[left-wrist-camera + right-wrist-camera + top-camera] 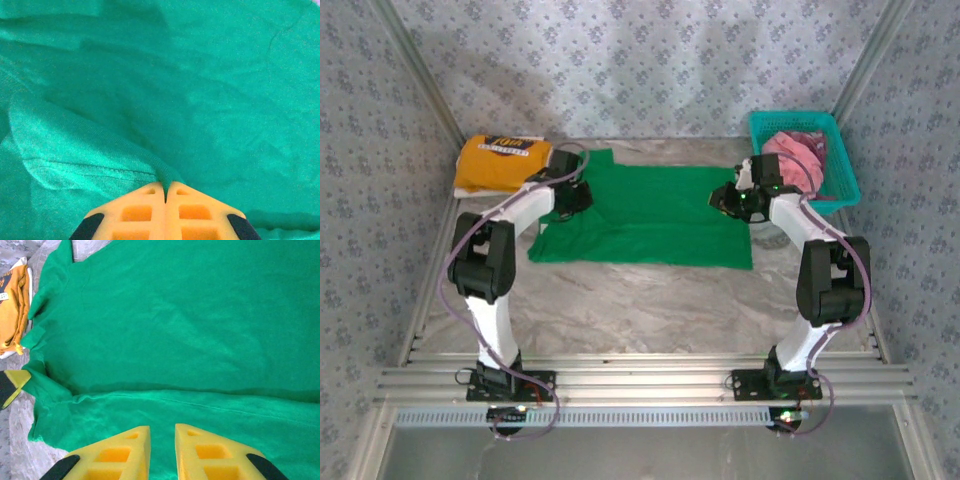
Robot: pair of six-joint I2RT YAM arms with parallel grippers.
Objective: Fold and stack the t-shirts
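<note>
The green t-shirt (650,215) lies spread flat on the table's middle, with a fold along its near edge (200,405). My left gripper (575,195) is at the shirt's left end, shut on a pinched ridge of green cloth (165,184). My right gripper (728,200) hovers low over the shirt's right end, its yellow fingers (162,429) a small gap apart with nothing between them. The yellow-orange t-shirt (505,160) with dark print lies folded at the back left. The pink t-shirt (798,150) lies bunched in the basket.
The teal plastic basket (845,175) stands at the back right, close behind my right arm. Patterned walls and metal rails enclose the table. Bare marbled tabletop (640,300) runs between the green shirt and the arm bases.
</note>
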